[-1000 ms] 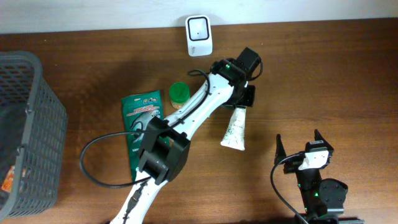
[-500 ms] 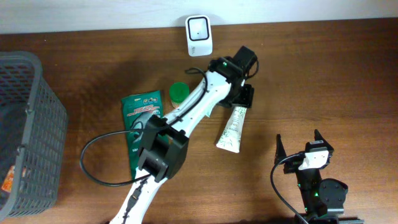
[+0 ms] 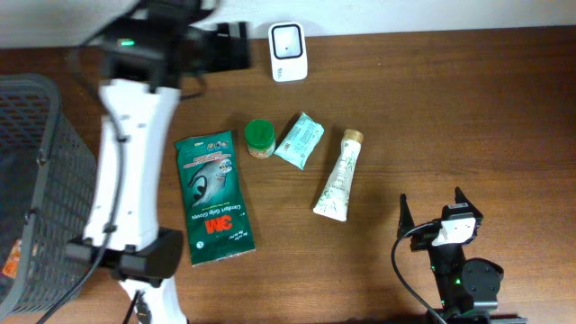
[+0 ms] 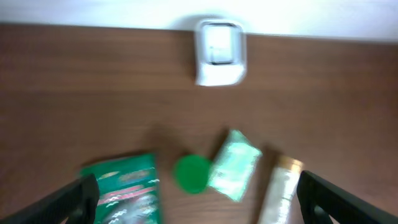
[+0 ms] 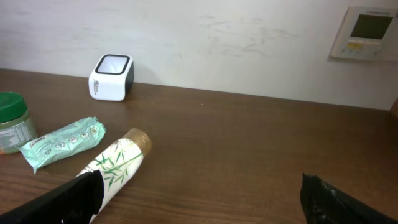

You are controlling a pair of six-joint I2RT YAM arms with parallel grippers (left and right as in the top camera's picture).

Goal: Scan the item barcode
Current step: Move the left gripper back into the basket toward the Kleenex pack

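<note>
**Tube lay loose on the table, both grippers empty**

The white plastic squeeze tube with a leaf print and gold cap (image 3: 337, 175) lay flat on the brown wooden table (image 3: 468, 99), mid-table. Its cap pointed toward the far edge and nothing was touching it. It looked to be the likeliest item for scanning, though that could not be told for certain. The white box-shaped barcode scanner (image 3: 288, 51) stood at the far edge against the wall, its window facing up and outward so a label could be held before it.

Just left of the tube lay a pale teal foil sachet (image 3: 300, 140), then a green-lidded round jar (image 3: 259, 137) close beside it. A dark green flat printed packet (image 3: 212, 198) lay further left. All sat apart from the tube.

The left gripper (image 4: 198, 180) hung at the far left, blurred, with its jaws spread wide and nothing between them. The right gripper (image 3: 431, 202) waited near the front right, its jaws also spread and empty.

Bare wood stretched right of the tube and between tube and scanner, giving open room for a lift. A grey mesh basket (image 3: 63, 162) bounded the left side.
</note>
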